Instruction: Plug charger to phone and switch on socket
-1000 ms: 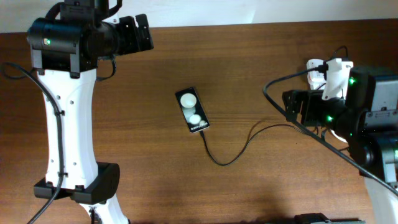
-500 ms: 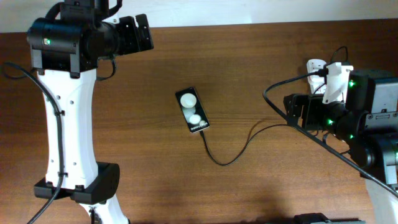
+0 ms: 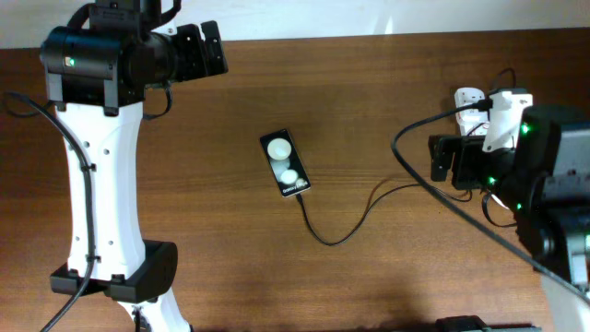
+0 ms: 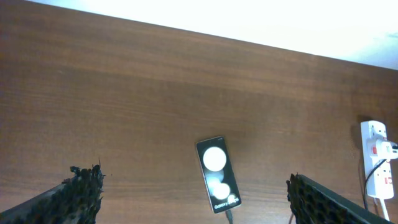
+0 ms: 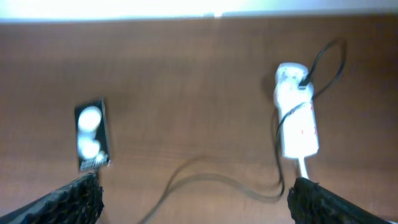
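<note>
The black phone [image 3: 285,163] lies mid-table, screen up with two white reflections; it also shows in the left wrist view [image 4: 217,173] and the right wrist view [image 5: 91,134]. The thin black charger cable [image 3: 346,231] runs from the phone's near end, where its plug sits, toward the right. The white socket strip [image 3: 471,101] lies at the right, mostly under my right arm; it shows whole in the right wrist view [image 5: 296,121] and partly in the left wrist view [image 4: 376,158]. My left gripper [image 3: 205,50] is open, high at the far left. My right gripper [image 3: 441,159] is open, above the table near the strip.
The white base and column of the left arm [image 3: 101,203] stand at the left. The right arm's body and thick black cables [image 3: 544,184] fill the right edge. The table's far edge meets a white wall [image 3: 369,17].
The right arm has drawn back to the right and slightly away from the cable. The phone, cable and left arm have not moved.
</note>
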You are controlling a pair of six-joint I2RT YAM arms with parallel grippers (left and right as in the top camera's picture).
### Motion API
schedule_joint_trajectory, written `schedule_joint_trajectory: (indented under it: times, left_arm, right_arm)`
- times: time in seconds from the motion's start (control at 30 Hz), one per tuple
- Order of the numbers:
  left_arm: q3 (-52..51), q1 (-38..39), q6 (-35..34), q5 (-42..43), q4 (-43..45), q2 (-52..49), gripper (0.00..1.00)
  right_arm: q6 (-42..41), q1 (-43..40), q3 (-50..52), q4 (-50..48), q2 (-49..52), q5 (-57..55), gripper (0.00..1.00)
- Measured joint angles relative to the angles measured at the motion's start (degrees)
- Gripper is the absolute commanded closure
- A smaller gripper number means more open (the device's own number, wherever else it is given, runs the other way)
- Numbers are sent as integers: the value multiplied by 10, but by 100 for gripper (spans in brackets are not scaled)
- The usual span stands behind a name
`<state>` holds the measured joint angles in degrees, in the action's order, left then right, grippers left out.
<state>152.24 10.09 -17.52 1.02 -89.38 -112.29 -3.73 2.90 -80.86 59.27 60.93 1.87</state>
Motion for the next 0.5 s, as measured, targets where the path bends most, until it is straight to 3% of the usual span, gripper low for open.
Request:
schedule_joint_trajectory:
  times: [0.5]
  left_arm:
    - [0,0,0,0,0,0,1]
  right_arm:
    - [35,0,336,-267,-348,-21,1]
